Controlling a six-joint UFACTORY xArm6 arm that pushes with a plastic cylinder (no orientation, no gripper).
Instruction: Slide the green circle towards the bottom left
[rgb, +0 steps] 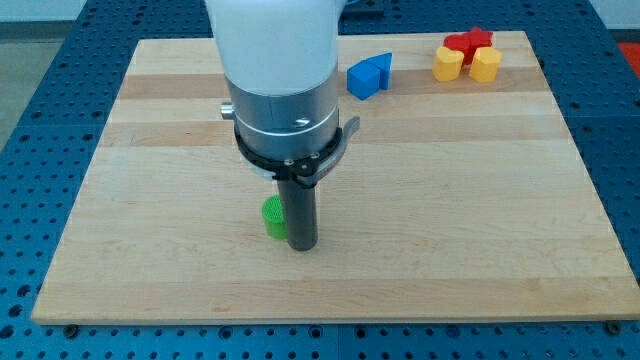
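The green circle (272, 217) is a small green cylinder on the wooden board (480, 230), a little left of the view's centre and toward the bottom. My tip (302, 245) rests on the board right beside it, on its right side, and seems to touch it. The dark rod partly hides the circle's right edge. The white and silver arm body hangs above and hides the board's upper middle.
Two blue blocks (369, 75), a cube and a triangle, lie at the view's top, right of the arm. At the top right sit a red block (469, 42), a yellow block (448, 64) and another yellow block (486, 65), close together. A blue perforated table surrounds the board.
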